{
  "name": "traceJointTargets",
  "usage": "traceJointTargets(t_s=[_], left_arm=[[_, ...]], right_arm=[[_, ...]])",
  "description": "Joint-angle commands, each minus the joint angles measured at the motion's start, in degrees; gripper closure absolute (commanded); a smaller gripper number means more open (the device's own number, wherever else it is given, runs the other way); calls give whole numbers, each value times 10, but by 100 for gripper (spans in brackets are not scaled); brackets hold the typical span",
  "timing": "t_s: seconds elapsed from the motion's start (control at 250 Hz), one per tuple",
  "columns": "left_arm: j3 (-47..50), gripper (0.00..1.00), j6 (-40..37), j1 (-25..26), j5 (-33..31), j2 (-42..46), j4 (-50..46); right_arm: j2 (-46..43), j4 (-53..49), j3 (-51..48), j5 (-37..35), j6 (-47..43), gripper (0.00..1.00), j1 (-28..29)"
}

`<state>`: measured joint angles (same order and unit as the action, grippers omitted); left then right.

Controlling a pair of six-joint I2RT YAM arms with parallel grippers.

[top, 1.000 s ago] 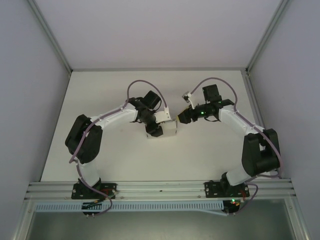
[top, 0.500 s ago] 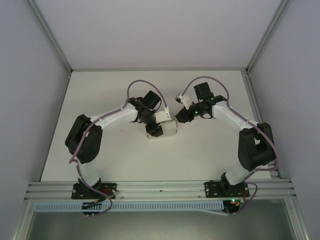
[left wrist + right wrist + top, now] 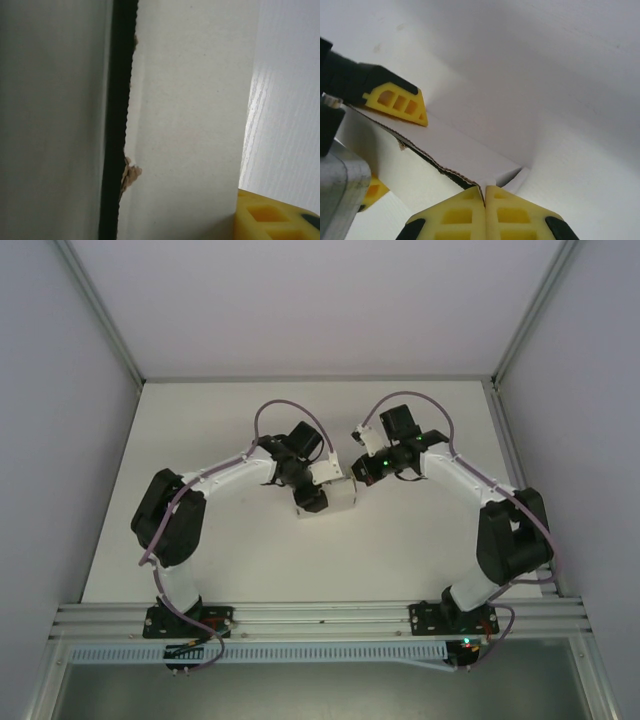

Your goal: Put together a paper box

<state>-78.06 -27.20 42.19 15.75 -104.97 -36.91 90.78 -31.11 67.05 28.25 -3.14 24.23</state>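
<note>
Paper box [image 3: 342, 496] at mid-bench [image 3: 250, 560], a hand at each end

Our left hand [image 3: 318, 496] stands half-spread and clamps the box, with a yellow finger [image 3: 400, 102] on each side of its wall. Our right hand [image 3: 484, 192] has its tips pressed together at the frayed flap corner. Whether card is caught between them, we cannot tell.

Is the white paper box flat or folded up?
Folded up: the white cardboard box stands as a small block, its walls raised.
</note>
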Motion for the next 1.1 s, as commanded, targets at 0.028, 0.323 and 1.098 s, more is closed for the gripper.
traceJointTargets(t_s=[0.028, 0.323, 1.098], left_arm=[[1, 48, 45, -6, -32, -25, 3], [3, 49, 55, -7, -38, -20, 10], [-30, 32, 119, -6, -32, 9, 40]], right_arm=[[-34, 45, -32, 36, 191, 100, 10], [-66, 61, -91, -31, 198, 100, 17], [-134, 361, -382, -257, 245, 100, 119]])
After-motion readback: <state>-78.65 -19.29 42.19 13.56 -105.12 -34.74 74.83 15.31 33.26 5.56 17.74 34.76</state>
